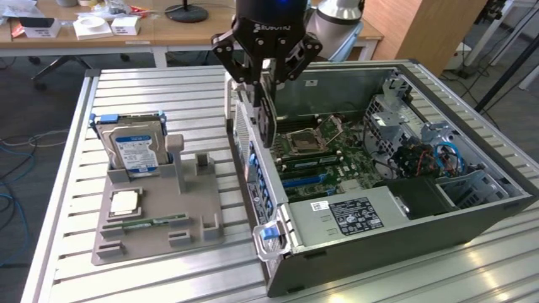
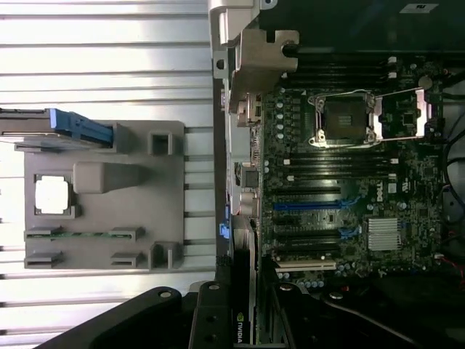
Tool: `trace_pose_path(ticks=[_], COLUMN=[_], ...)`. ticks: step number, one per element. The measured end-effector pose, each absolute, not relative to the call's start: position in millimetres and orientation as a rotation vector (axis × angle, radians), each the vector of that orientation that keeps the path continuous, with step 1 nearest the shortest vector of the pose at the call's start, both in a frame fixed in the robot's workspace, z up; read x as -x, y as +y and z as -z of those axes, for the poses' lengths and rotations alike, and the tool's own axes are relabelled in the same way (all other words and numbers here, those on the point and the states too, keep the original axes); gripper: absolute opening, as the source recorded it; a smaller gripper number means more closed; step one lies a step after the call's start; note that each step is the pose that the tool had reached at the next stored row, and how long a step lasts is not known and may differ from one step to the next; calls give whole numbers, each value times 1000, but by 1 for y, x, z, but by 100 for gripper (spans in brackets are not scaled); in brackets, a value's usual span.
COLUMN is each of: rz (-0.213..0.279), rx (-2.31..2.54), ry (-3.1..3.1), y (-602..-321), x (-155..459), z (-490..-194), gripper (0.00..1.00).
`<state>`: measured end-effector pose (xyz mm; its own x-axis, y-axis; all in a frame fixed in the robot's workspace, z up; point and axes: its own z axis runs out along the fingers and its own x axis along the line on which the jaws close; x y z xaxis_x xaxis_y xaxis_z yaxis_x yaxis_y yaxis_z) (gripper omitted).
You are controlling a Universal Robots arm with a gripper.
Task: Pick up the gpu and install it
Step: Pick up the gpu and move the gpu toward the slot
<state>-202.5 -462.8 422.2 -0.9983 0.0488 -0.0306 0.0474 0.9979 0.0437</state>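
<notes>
My gripper (image 1: 267, 85) is shut on the gpu (image 1: 267, 123), a thin dark card that hangs on edge from the fingers. It hovers over the rear wall of the open computer case (image 1: 404, 214), at the exterior view's left side of the case. The wrist view looks down the gpu (image 2: 240, 323) edge-on between the fingers of the gripper (image 2: 243, 309), with a green logo on the card. Beside that edge lies the motherboard (image 2: 341, 189) with its blue expansion slots (image 2: 312, 206) and open CPU socket (image 2: 341, 116). The card hangs above the board, apart from the slots.
A grey fixture tray (image 1: 156, 218) sits on the slatted metal table (image 1: 151, 88) at the exterior view's left. It holds an upright hard drive (image 1: 135, 145), a CPU (image 1: 126, 202) and a green RAM stick (image 1: 156, 222). A power supply (image 1: 354, 214) and drive cage (image 1: 471, 186) fill the case's near side.
</notes>
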Motion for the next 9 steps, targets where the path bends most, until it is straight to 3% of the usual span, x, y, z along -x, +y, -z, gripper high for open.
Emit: trace_pose_path(ticks=[9], rz=[-67], rx=[-75], ry=[3108], y=[-463], x=[176], z=[-422], gripper=[26])
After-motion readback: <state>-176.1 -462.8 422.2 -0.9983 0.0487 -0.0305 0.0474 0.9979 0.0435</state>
